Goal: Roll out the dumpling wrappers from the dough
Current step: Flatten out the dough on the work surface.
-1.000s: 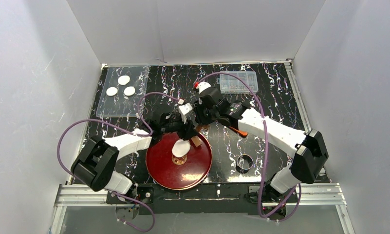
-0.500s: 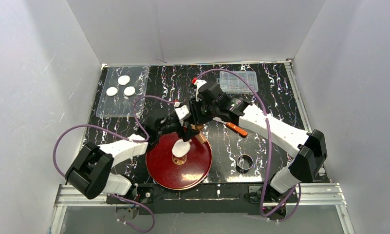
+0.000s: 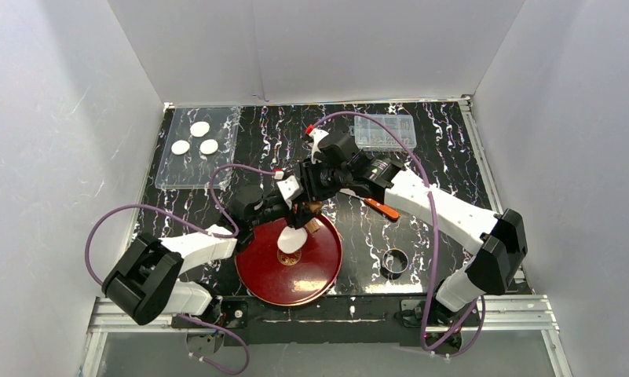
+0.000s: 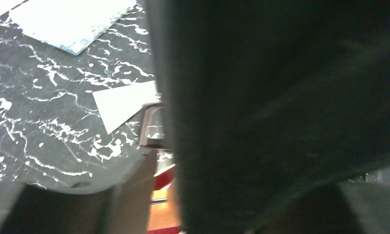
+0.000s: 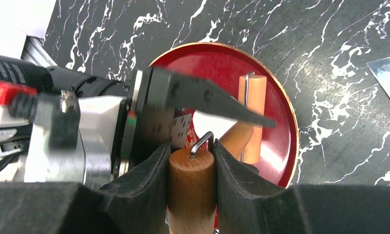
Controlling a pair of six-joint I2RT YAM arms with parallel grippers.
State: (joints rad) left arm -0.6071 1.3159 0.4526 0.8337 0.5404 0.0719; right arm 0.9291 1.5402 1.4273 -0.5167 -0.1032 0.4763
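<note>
The dough (image 3: 291,239) is a soft white piece on the red plate (image 3: 320,271); it also shows in the right wrist view (image 5: 213,124). My right gripper (image 5: 192,163) is shut on the wooden handle of a small roller (image 5: 191,190), whose barrel (image 5: 253,114) lies over the plate's far side beside the dough. In the top view the right gripper (image 3: 316,203) is at the plate's back edge. My left gripper (image 3: 294,210) is right next to it, with one black finger (image 5: 217,102) above the dough; its jaws are hidden. Three dumpling wrappers (image 3: 197,139) lie at the back left.
The wrappers lie on a clear tray (image 3: 187,174). A clear plastic box (image 3: 384,131) stands at the back. An orange-handled tool (image 3: 383,209) lies right of the plate, and a metal ring cutter (image 3: 395,261) is at the front right.
My left gripper has moved slightly left at the plate's rear edge, still next to the right gripper. The right gripper has shifted slightly left with the roller. The dough has stayed in place.
</note>
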